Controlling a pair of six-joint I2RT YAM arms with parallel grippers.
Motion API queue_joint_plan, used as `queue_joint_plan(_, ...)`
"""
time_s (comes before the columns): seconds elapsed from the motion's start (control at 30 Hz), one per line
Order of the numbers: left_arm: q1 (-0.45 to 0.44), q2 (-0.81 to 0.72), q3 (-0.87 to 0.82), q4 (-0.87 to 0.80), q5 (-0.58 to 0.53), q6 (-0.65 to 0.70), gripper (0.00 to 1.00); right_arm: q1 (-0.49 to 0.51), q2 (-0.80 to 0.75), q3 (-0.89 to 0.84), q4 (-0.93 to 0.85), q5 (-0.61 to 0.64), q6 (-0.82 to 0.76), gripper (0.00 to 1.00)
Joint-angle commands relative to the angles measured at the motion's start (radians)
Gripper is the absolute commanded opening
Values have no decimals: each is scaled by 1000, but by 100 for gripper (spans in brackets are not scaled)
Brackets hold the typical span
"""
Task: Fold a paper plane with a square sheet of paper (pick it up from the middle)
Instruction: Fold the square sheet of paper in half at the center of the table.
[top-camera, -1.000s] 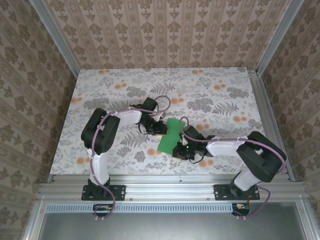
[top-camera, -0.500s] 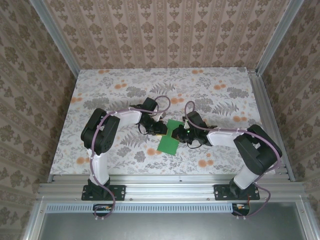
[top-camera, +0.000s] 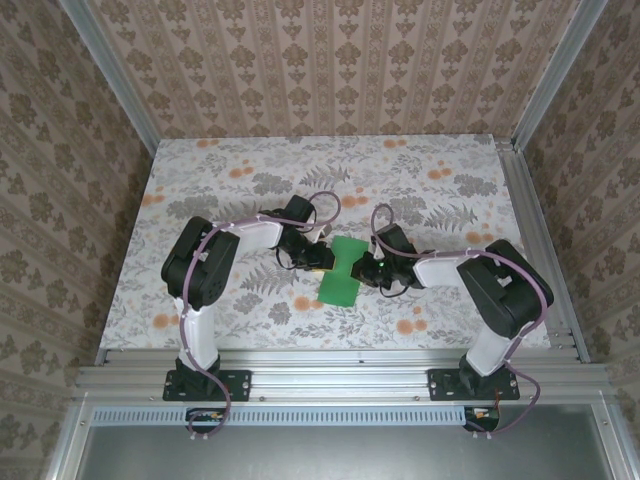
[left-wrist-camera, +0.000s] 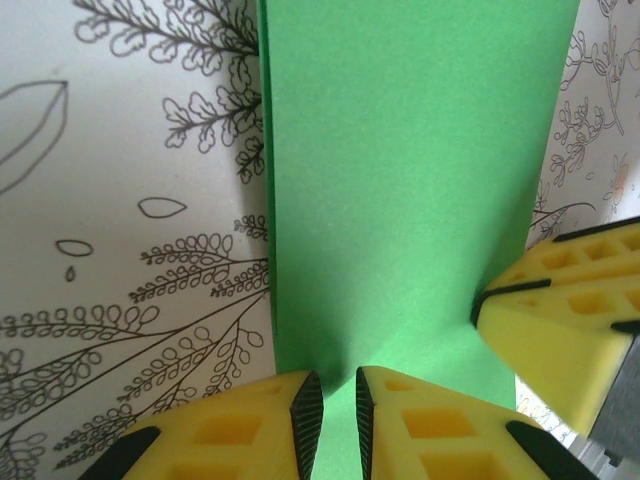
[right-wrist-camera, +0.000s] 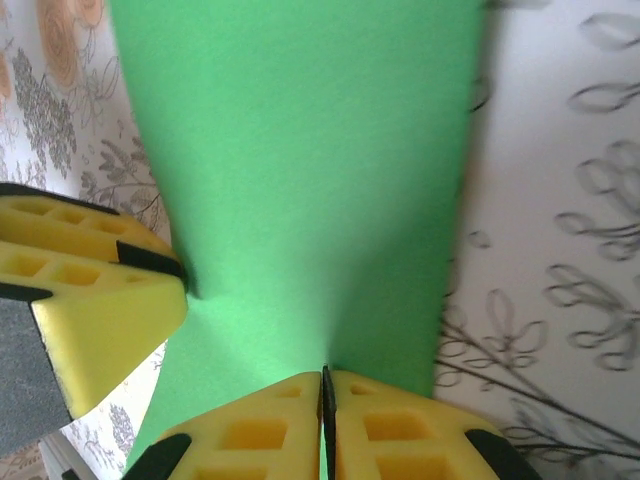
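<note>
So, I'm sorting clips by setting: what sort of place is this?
Probably a purpose-built robot test booth, not a home: an aluminium frame edges the floral table, patterned wall panels enclose it, and the bolted-down left arm and right arm hold a green sheet of paper.

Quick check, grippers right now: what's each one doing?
Left gripper: closed on one edge of the green paper sheet, jaws a sliver apart.
Right gripper: closed tight on the sheet's opposite edge.
</note>
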Motion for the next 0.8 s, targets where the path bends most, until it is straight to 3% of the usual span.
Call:
queue_joint_plan(0.0,12,106,-75,-87,-197,38,24,-41,-36,-36,-99,64,-52,14)
queue_joint_plan(0.3,10,113,-65,-79,-191,27,24,-47,-64,57,-50,-14,-24,14)
queue_joint_plan(0.77,11,94,-95,-74,-192,27,24,-68,172,219,-34,-16,-65,14)
